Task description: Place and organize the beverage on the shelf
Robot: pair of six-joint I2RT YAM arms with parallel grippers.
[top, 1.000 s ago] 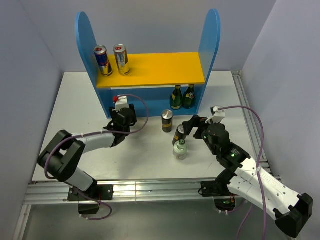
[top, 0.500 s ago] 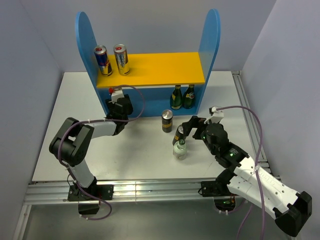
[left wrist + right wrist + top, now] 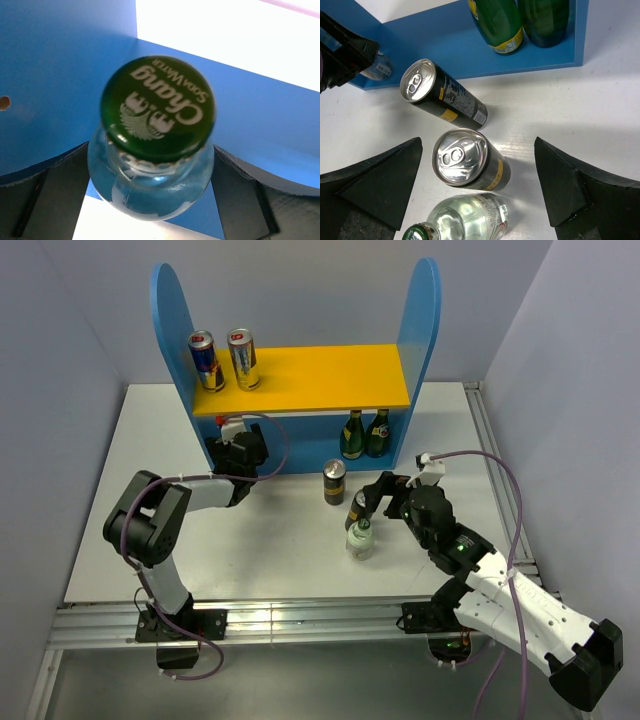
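Since a second ago the left arm has swung forward, carrying the left gripper (image 3: 238, 440) from open table to the lower level of the shelf (image 3: 330, 375), under the left end of its yellow-orange board; the right arm has hardly shifted. From above, the board and wrist hide the left fingertips and nearly all of what is between them. The left wrist view shows it: the fingers (image 3: 55, 195) are wide open on both sides of a clear bottle (image 3: 157, 107) with a green Chang cap, blue shelf wall close behind it. Its base is cut off. The right gripper (image 3: 378, 495) hangs with its jaws wide apart, holding nothing. Far ahead and to its right, a pair of green bottles (image 3: 352, 437) stands in the shelf's lower level, their tops cut off in the right wrist view. Just below its fingertips lies the second clear bottle (image 3: 465, 220), only partly in frame. Between the spread fingers stands a black-and-gold can (image 3: 467, 160), and just ahead of that the other black-and-gold can (image 3: 445, 100). High on the board, well beyond the left gripper, stand the blue-and-silver can (image 3: 205, 360) and the gold can (image 3: 243, 358), side by side.
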